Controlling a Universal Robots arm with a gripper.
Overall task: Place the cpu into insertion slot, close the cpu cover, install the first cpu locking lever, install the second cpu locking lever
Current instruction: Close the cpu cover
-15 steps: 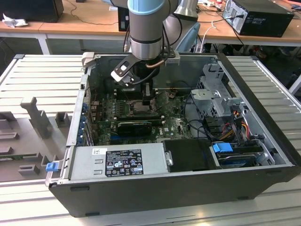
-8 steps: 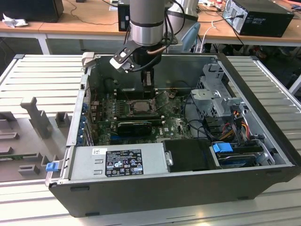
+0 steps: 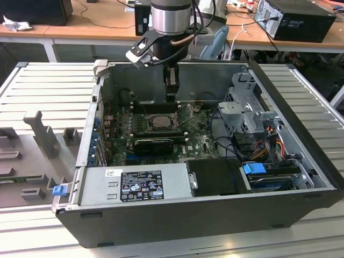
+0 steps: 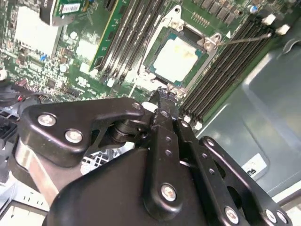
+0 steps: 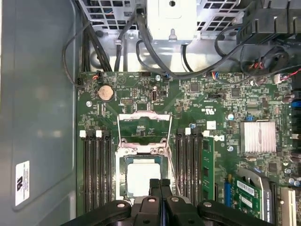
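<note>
One gripper (image 5: 160, 182) hovering clenched and empty over the chip (image 5: 138, 172) inside the open computer case (image 3: 301, 113).
The chip is lying flat in the socket (image 5: 122, 162), pale top showing, between two banks of memory slots (image 5: 96, 165) on the green motherboard (image 5: 211, 101), near the board's edge beside the plain case wall. The metal cover (image 5: 143, 115) is standing swung open off the socket. The gripper's fingers are pressing together with nothing between them, hanging over the chip. In the second wrist view a thin wire lever (image 4: 244, 38) is lying across one bank of slots.
</note>
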